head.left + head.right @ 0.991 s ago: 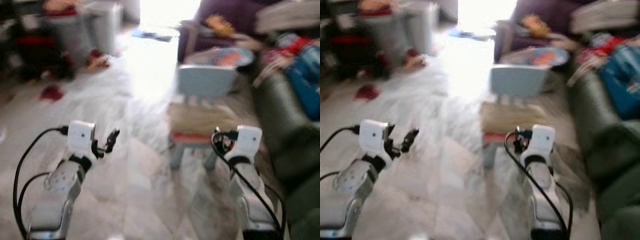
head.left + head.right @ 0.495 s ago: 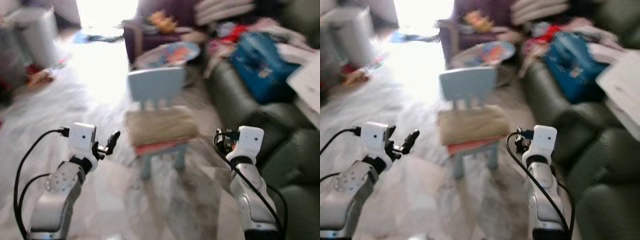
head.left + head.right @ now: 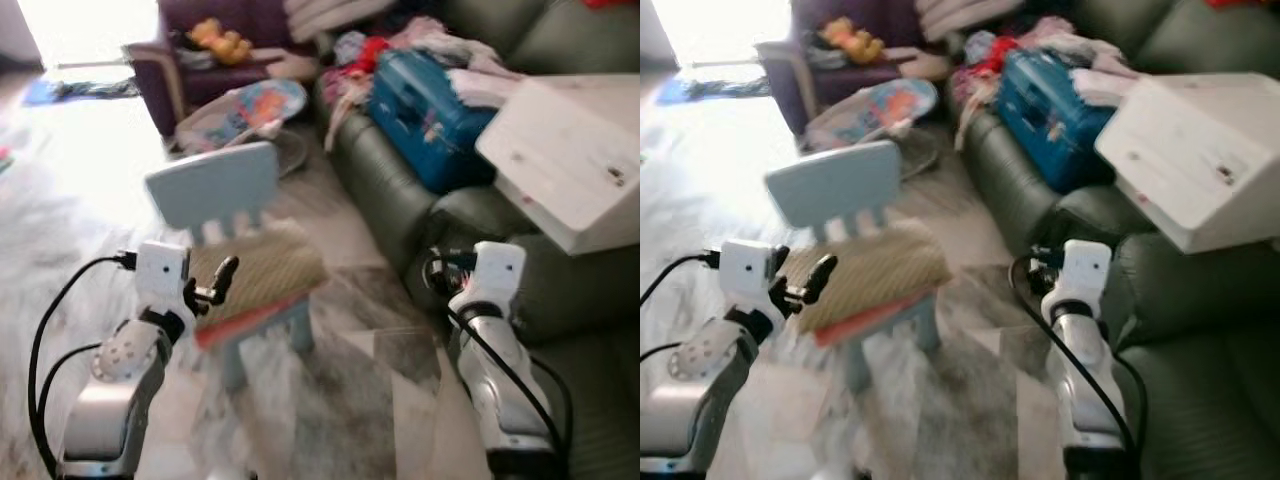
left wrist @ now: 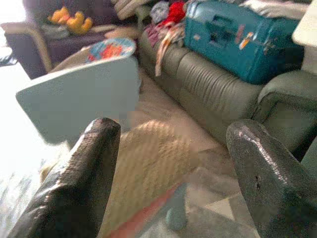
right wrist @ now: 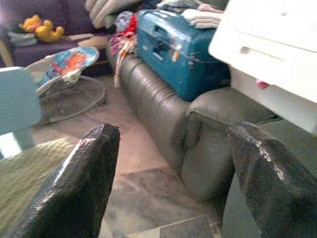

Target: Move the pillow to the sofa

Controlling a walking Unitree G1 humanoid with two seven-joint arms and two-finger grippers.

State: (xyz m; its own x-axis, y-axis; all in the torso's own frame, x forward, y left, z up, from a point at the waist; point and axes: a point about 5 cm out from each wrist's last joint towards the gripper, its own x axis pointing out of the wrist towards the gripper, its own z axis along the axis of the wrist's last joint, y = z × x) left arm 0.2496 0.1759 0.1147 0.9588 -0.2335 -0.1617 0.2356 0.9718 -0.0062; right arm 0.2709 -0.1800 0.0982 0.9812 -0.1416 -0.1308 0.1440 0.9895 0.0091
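The tan pillow (image 3: 262,272) sits on the little blue chair (image 3: 212,192) at 11 o'clock, so both the left gripper (image 3: 218,280) and right gripper (image 5: 171,183) wait released, holding nothing, with the sofa (image 3: 395,200) at 2 o'clock.

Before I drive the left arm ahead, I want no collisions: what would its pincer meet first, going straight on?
Probably the pillow on the small blue chair: it lies right between the open left pincer fingers, seat below. Depth is blurred, so treat this as likely.
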